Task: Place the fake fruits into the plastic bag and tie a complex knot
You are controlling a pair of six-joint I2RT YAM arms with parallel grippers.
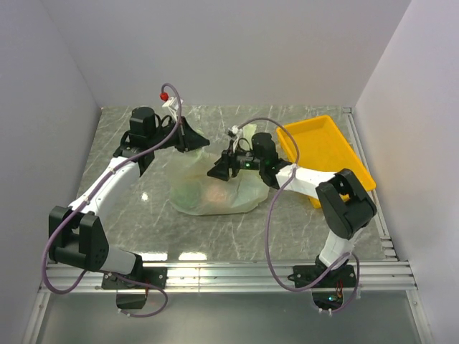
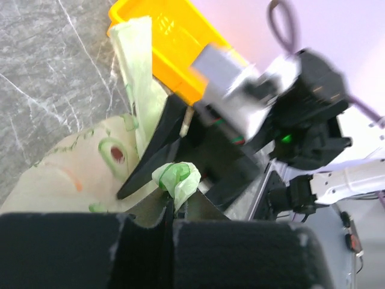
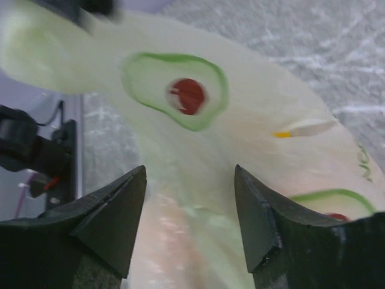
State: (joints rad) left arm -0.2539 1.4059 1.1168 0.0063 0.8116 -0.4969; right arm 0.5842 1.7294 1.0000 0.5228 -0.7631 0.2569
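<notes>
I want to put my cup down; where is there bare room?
The marble table is bare between the plastic bag and its near edge. The yellow tray looks empty. Crowded: left end effector and right end effector at the bag.

The left arm [image 1: 107,177] rises from its base at the near edge of the table. It folds at a dark elbow joint low on the left, then reaches up and inward across the table. Its wrist ends in the left gripper [image 1: 192,137], jaws pressed together and pinching a twisted bit of the plastic bag [image 2: 178,179]. The right arm [image 1: 310,179] climbs from its base to a raised elbow on the right, then stretches leftward toward the centre. The right gripper [image 1: 219,172] points left and downward, its two black fingers [image 3: 111,220] spread apart. The two grippers sit near each other without touching.
</notes>
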